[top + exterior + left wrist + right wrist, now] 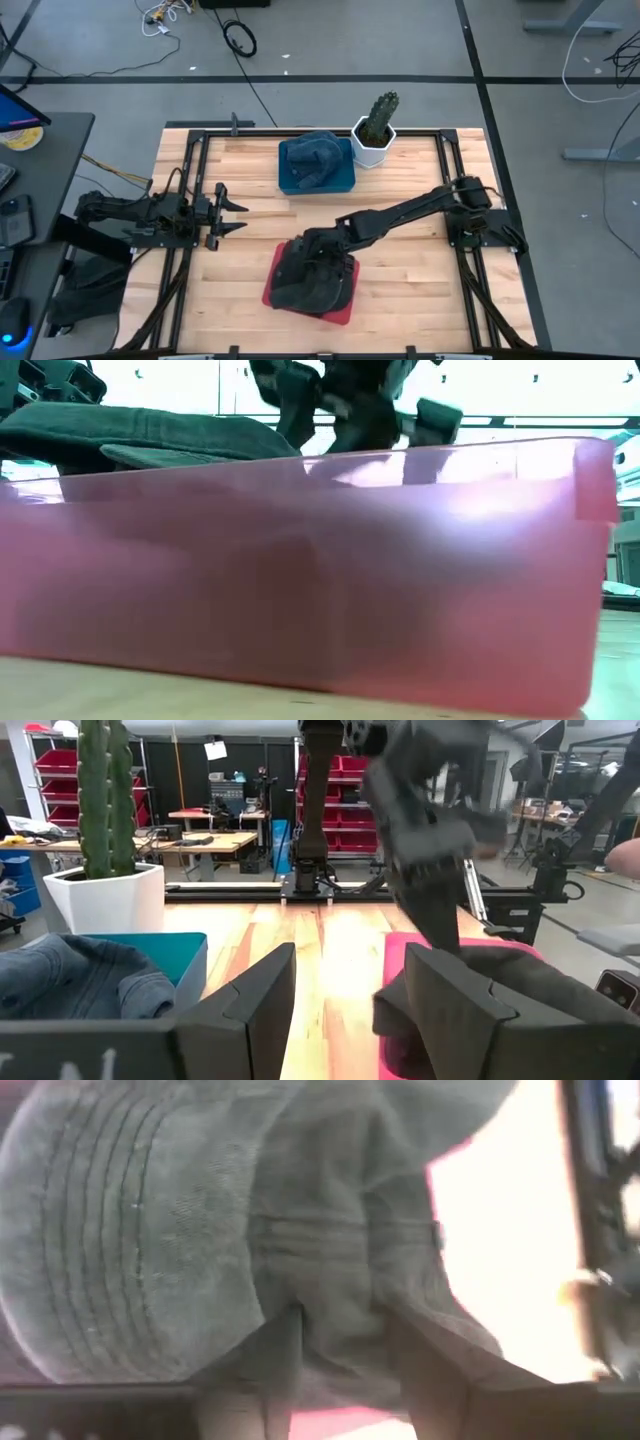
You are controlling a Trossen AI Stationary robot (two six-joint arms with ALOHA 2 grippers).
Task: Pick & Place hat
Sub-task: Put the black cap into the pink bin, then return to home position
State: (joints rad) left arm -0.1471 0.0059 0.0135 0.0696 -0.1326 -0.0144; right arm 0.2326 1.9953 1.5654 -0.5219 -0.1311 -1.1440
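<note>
A dark grey-green hat (305, 285) lies in a red bin (343, 312) near the table's near edge. In the low view its brim (150, 430) rests over the bin's rim (400, 460). My right gripper (318, 250) reaches down onto the hat from the table's right; in its wrist view the fingers stand close on either side of a bulge of hat cloth (340, 1270). My left gripper (232, 211) waits open at the table's left, touching nothing. My right gripper (343, 1370) is opening around a raised fold of the hat's crown (335, 1320), between the two fingers (250, 1375). It comes from above, slanting in from the table's right. The hat sits in the red bin, its brim spread flat over the rim.
A blue bin (345, 180) with a blue-grey hat (310, 155) stands at the far edge. A cactus in a white pot (374, 135) is beside it on the right. Bare wood lies between the bins. Black frame rails run along both table sides.
</note>
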